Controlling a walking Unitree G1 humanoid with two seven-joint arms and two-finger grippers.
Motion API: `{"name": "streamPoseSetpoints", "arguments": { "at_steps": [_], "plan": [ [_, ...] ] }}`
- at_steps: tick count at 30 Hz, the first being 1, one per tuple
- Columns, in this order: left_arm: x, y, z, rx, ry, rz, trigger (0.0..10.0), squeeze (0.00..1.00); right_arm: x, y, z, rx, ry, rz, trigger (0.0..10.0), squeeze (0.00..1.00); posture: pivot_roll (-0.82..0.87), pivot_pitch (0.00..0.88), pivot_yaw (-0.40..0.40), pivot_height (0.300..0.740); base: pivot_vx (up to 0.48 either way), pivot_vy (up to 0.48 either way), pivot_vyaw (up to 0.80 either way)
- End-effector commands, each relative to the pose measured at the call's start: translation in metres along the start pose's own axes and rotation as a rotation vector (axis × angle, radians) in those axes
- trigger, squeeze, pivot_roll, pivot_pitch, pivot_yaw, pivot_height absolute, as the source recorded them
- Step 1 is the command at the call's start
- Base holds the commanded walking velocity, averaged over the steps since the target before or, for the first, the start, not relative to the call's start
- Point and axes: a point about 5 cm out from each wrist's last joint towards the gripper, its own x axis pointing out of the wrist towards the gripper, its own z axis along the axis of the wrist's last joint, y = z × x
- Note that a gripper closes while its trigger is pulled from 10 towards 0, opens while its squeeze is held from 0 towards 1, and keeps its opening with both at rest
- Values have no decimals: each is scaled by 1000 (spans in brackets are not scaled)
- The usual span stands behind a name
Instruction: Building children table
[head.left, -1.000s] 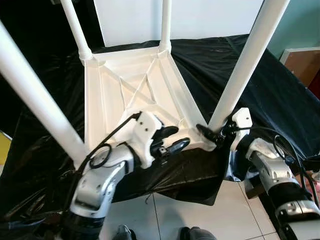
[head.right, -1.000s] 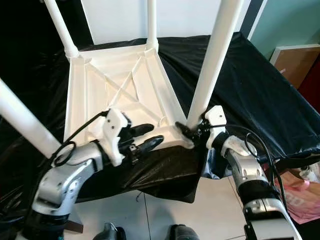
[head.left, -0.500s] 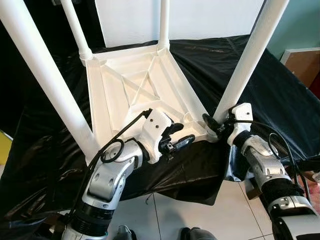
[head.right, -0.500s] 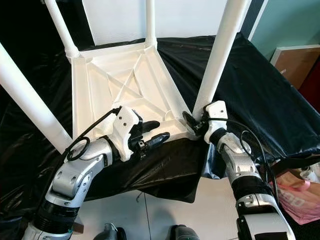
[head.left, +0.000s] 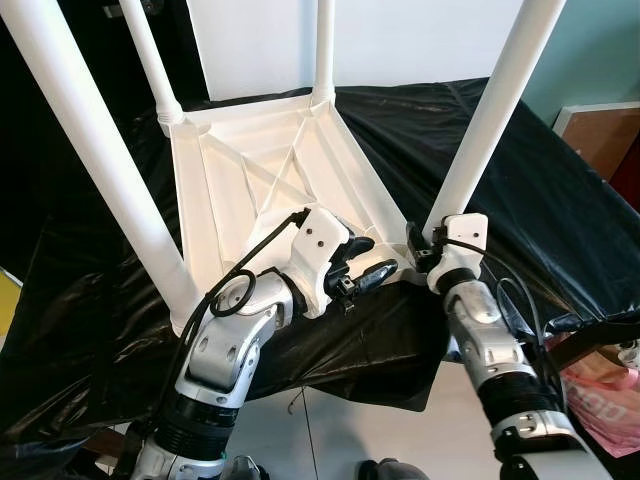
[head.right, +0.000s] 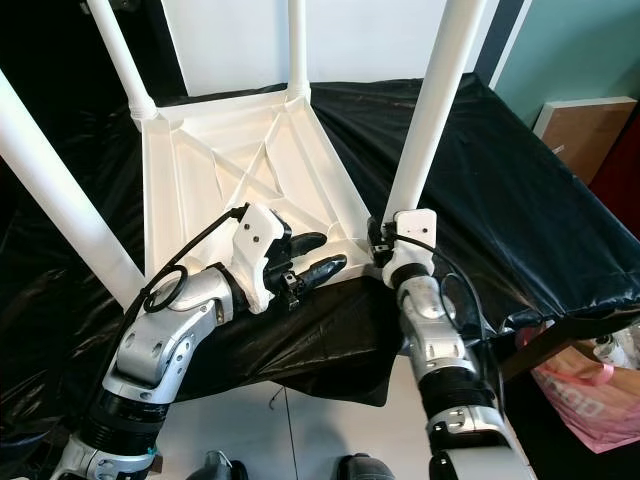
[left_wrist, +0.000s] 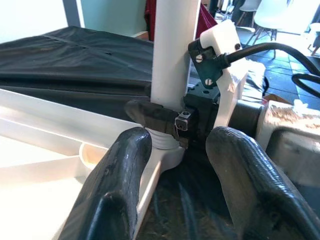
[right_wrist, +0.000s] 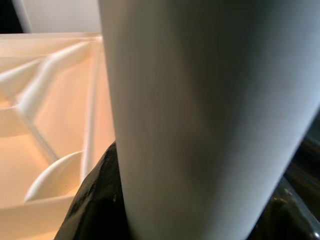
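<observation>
right gripper (head.left: 424, 250) still clamping leg (head.left: 484, 130), now steeper

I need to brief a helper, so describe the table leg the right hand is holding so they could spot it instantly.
Find the white plastic tabletop lying upside down on the black plastic sheet. Four white round legs rise from its corners. It is the white leg at the near corner on the robot's right, the one with the right hand clamped around its base.

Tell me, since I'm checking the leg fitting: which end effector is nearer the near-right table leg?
Right. The right end effector clasps the near-right leg at its base, by the tabletop corner. The left end effector is open over the tabletop's near edge, beside that corner.
</observation>
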Motion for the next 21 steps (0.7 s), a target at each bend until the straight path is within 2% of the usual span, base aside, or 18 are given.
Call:
{"name": "streamPoseSetpoints", "arguments": {
  "at_steps": [1, 2, 15, 16, 21],
  "plan": [
    [1, 8, -2, 3, 3, 143, 10000, 0, -7, -1, -17, -30, 86, -71, 10000, 0, -14, 65, -43, 740, 0, 0, 0],
    [1, 10, -1, 4, 0, 160, 10000, 0, -9, 3, -16, -16, 88, -127, 10000, 0, -10, 60, -47, 740, 0, 0, 0],
    [5, 10, 1, 2, -19, 162, 10000, 0, -9, 4, -9, -23, 44, -128, 10000, 0, -8, 49, -54, 740, 0, 0, 0],
    [6, 10, 1, 3, -21, 161, 10000, 0, -9, 4, -6, -23, 32, -126, 10000, 1000, -10, 49, -57, 740, 0, 0, 0],
    [7, 9, 2, 3, -29, 161, 10000, 0, -10, 7, 5, 2, -34, -69, 10000, 1000, -12, 54, -60, 740, 0, 0, 0]
  ]
}}
